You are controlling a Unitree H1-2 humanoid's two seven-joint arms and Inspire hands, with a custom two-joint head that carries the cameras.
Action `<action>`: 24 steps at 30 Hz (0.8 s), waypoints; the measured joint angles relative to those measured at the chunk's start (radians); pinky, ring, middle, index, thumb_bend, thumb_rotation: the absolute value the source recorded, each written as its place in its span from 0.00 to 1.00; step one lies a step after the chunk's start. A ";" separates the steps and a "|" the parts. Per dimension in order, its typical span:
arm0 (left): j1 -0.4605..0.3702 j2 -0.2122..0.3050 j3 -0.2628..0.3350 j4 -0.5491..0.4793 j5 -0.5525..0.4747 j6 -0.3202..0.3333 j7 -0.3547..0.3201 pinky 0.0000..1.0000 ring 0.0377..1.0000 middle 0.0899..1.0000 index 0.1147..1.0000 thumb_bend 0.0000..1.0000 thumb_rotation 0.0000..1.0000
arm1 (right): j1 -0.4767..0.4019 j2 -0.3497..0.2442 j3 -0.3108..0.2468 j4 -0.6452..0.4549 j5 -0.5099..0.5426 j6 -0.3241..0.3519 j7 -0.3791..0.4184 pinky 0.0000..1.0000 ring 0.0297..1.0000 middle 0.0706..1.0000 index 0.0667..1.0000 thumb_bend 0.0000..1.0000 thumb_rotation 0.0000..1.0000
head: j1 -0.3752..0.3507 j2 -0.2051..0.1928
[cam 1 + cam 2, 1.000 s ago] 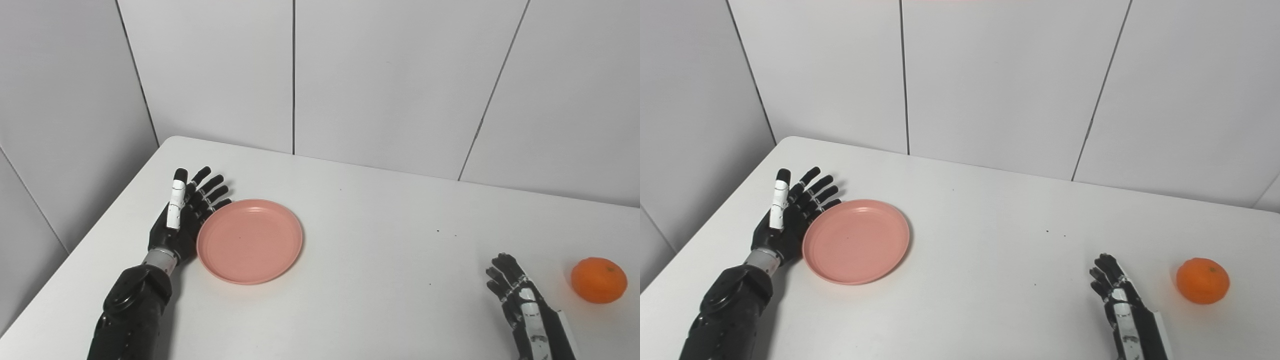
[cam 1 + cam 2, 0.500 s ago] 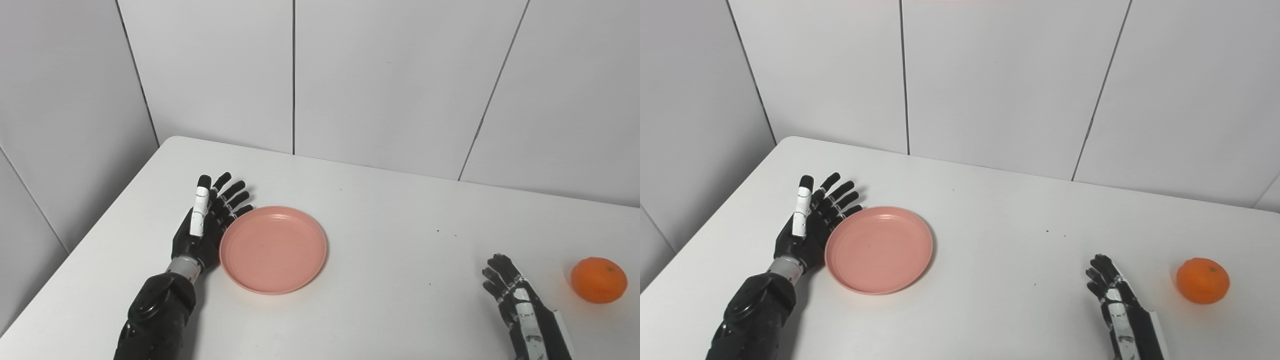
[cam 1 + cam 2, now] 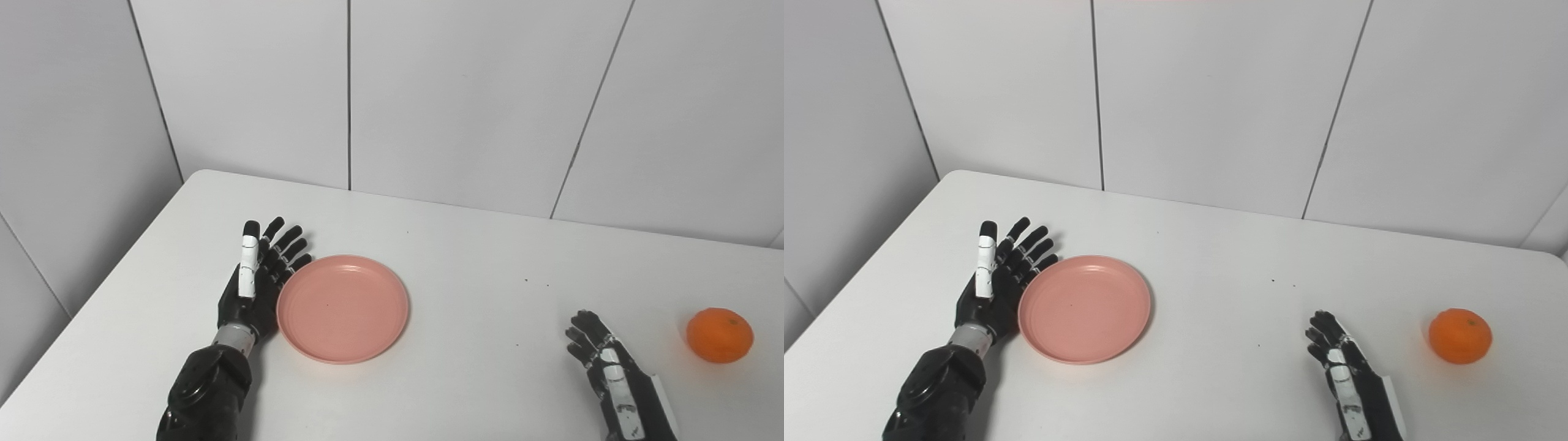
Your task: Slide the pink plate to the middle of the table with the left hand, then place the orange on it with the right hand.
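The pink plate (image 3: 343, 307) lies flat on the white table (image 3: 478, 245), left of the middle. My left hand (image 3: 257, 278) is open, fingers spread, with its palm side against the plate's left rim. The orange (image 3: 719, 335) sits on the table at the far right. My right hand (image 3: 603, 361) is open, fingers apart, near the front edge, well to the left of the orange and apart from it. The same scene shows in the right eye view: plate (image 3: 1084, 309), left hand (image 3: 995, 278), right hand (image 3: 1338, 355), orange (image 3: 1459, 335).
Grey panelled walls (image 3: 465, 92) stand close behind and to the left of the table. The table's left edge (image 3: 98, 294) runs diagonally beside my left arm. A few small dark specks (image 3: 525, 280) lie on the tabletop right of the plate.
My left hand has pushed the pink plate to the right, toward the table's middle. The camera has shifted slightly in the last half second. The right hand and orange stay about where they were.
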 measured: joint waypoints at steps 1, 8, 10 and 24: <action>0.001 -0.001 -0.002 -0.003 0.000 0.003 0.004 0.85 0.87 0.84 0.90 0.88 0.83 | 0.000 0.001 0.002 -0.001 -0.007 0.001 -0.006 0.89 0.87 0.87 0.83 0.82 0.83 | -0.020 0.005; 0.017 -0.023 -0.009 -0.035 -0.002 0.012 0.021 0.87 0.90 0.87 0.90 0.86 0.83 | 0.004 0.034 0.033 -0.012 -0.067 0.012 -0.030 0.89 0.87 0.87 0.83 0.87 0.84 | -0.087 0.032; 0.019 -0.032 -0.012 -0.038 -0.007 0.014 0.023 0.88 0.90 0.87 0.90 0.86 0.82 | 0.004 0.046 0.038 -0.013 -0.071 0.016 -0.035 0.88 0.86 0.87 0.83 0.88 0.84 | -0.087 0.032; 0.038 -0.081 -0.056 -0.094 -0.001 0.054 0.045 0.84 0.88 0.84 0.92 0.87 0.82 | 0.005 0.067 0.046 -0.020 -0.082 0.037 -0.054 0.87 0.87 0.88 0.84 0.88 0.83 | -0.137 0.057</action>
